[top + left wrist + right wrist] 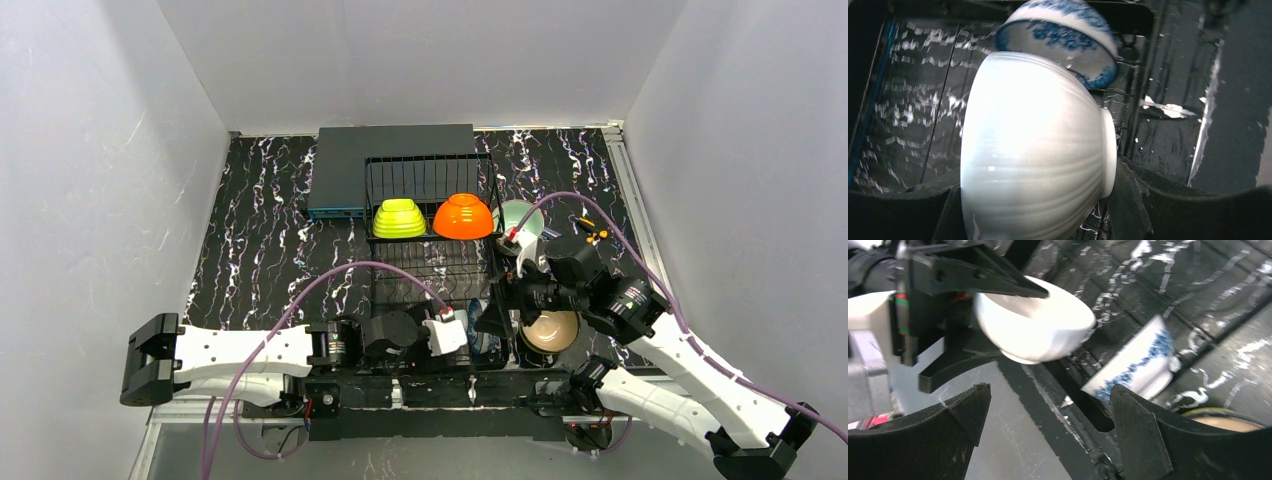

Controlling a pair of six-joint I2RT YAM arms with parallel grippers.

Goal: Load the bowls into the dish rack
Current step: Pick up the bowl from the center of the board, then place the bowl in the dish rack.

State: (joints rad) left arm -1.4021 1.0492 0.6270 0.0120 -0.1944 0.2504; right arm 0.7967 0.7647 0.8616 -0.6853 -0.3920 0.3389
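The black wire dish rack [425,175] stands mid-table, with a lime green bowl [399,218] and an orange bowl [463,216] upside down on its back tier. A mint bowl [520,215] leans at its right end. My left gripper [450,332] is shut on a white ribbed bowl [1033,150], which hangs tipped on its side over the rack's near end. Just beyond it a blue-white patterned bowl [1063,35] lies tilted in the rack. My right gripper [1048,390] stands open and empty right beside the blue-white bowl [1138,365] and the white bowl [1035,325].
A beige bowl [550,330] sits on the table right of the rack, under the right arm. A flat dark grey box [390,165] lies behind the rack. A small yellow-and-black item [592,235] lies at the far right. White walls enclose the table.
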